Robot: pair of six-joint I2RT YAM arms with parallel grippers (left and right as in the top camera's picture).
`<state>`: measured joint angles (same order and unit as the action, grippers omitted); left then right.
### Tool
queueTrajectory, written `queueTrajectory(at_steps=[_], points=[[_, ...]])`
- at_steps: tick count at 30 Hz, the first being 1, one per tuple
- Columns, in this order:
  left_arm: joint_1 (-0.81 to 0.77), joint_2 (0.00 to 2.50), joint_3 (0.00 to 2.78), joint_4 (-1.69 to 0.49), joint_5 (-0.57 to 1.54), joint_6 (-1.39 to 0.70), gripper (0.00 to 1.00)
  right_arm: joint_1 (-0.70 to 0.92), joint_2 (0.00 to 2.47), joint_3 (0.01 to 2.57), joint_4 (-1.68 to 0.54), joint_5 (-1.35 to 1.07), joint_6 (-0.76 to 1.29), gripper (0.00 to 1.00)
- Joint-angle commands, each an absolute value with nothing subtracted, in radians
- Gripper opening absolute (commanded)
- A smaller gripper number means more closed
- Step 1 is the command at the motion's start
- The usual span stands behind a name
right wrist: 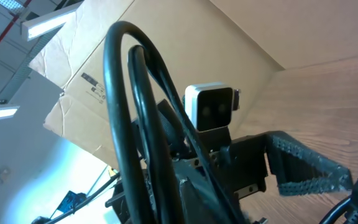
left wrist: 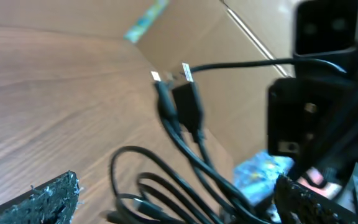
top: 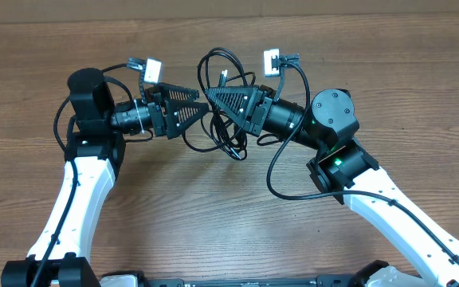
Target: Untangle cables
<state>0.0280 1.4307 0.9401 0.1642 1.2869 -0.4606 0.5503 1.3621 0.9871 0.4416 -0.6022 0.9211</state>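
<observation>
Right gripper (top: 212,97) clamped — seemingly on the cables (left wrist: 185,106), whose loop blocks its camera; left gripper (left wrist: 176,180) gapes beside, cardboard (right wrist: 166,37) behind.

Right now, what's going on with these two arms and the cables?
The right gripper is shut on the bundle of black cables and holds it up off the table, with loops sticking up above it and strands dangling below. The left gripper faces it almost tip to tip, jaws wide open, gripping nothing. The bundle looks tangled.
</observation>
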Motion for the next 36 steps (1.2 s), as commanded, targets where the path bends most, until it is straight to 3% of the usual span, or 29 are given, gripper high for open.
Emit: queueTrajectory(at_steps=[1,19,31,36], points=[[0.03,1.42,0.953,0.157,1.191,-0.418,1.0,0.548,1.337,0.99,0.474,-0.624,0.925,0.04],[0.03,1.42,0.953,0.154,1.012,-0.44,1.0,0.549,1.337,0.989,0.545,-0.808,0.908,0.04],[0.026,1.42,0.953,0.154,1.013,-0.446,1.0,0.549,1.337,0.989,0.489,-0.833,0.859,0.04],[0.004,1.42,0.953,0.154,1.013,-0.422,0.8,0.55,1.337,0.989,0.481,-0.833,0.859,0.04]])
